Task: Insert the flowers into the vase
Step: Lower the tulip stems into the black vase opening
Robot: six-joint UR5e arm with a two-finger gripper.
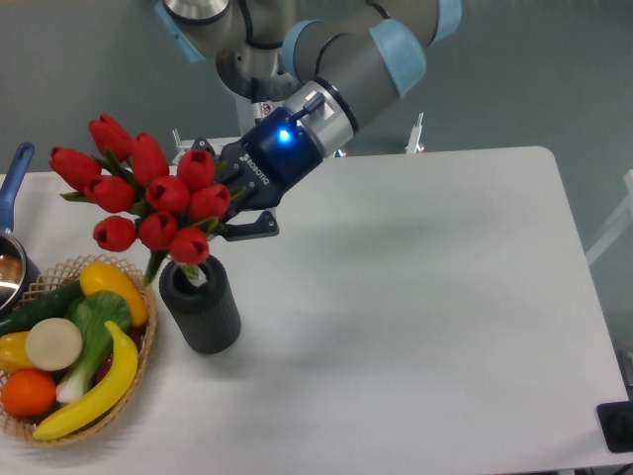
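Note:
The flowers [148,193], a bunch of red tulip buds with green stems and leaves, hang tilted above the left part of the table, buds pointing up and left. My gripper [230,208] comes in from the upper right and is shut on the bunch just behind the buds, which partly hide its fingers. The dark grey ribbed vase [205,312] stands upright right below. The lower end of the stems [190,270] reaches into the vase's round mouth. A green leaf [153,265] hangs outside the rim on the left.
A woven wicker basket [134,381] with a banana, orange, green-leafed vegetable and other produce stands just left of the vase, nearly touching it. A pot with a blue handle [12,188] is at the far left edge. The white table [415,327] extends to the right.

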